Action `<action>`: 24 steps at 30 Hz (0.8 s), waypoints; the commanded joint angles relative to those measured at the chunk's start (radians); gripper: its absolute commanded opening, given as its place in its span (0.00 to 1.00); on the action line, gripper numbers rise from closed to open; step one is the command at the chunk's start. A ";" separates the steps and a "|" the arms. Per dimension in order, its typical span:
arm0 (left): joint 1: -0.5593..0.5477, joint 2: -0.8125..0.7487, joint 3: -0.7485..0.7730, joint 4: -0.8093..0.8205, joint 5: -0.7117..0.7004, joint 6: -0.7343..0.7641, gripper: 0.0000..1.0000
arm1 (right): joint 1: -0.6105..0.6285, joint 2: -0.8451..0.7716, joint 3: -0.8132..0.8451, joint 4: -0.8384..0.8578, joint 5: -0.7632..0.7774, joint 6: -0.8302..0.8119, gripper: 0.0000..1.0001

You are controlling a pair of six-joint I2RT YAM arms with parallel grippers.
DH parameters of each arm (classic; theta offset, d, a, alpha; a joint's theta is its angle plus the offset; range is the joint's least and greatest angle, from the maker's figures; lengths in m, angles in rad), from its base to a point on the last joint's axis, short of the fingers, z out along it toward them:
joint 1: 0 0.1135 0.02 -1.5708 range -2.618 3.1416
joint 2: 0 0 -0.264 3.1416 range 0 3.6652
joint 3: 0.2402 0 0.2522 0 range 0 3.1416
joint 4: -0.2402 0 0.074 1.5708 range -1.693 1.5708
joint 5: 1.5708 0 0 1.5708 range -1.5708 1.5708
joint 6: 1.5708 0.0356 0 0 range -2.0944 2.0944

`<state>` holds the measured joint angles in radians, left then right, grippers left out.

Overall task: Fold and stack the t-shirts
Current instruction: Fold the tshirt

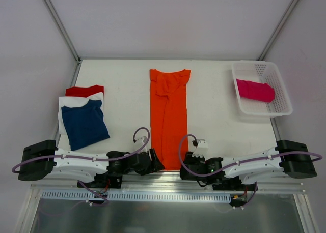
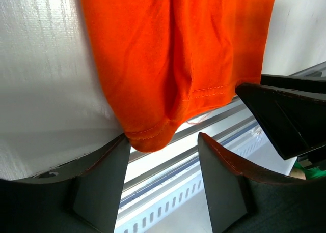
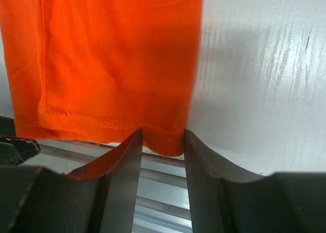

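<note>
- Near edge of the worktop (image 1: 122,90): the left gripper (image 2: 163,139) is at the near left corner of the orange t-shirt (image 1: 169,116), jaws apart around the hem corner.
- Beside it, the right gripper (image 3: 163,136) straddles the near right hem corner, jaws narrowly apart.
- The orange t-shirt lies as 1 long strip from the near edge toward the far edge.
- Left edge: navy t-shirt (image 1: 84,123) on white t-shirt (image 1: 65,102) on red t-shirt (image 1: 84,90).
- Far right corner: a basket (image 1: 279,98) holds the magenta t-shirt (image 1: 254,89).
</note>
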<state>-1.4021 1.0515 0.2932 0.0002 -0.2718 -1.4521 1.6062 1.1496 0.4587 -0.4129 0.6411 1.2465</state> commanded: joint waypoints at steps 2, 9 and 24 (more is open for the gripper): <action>-0.014 0.042 -0.031 -0.253 -0.024 0.039 0.55 | 0.004 0.012 -0.005 -0.007 -0.003 0.013 0.41; -0.014 0.087 -0.032 -0.264 -0.032 0.027 0.22 | 0.004 0.019 -0.008 -0.003 -0.004 0.013 0.34; -0.014 0.130 0.014 -0.281 -0.052 0.073 0.00 | 0.004 0.022 0.014 -0.039 0.006 0.002 0.02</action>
<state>-1.4082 1.1339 0.3389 -0.0715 -0.2932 -1.4460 1.6062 1.1641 0.4587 -0.4057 0.6369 1.2453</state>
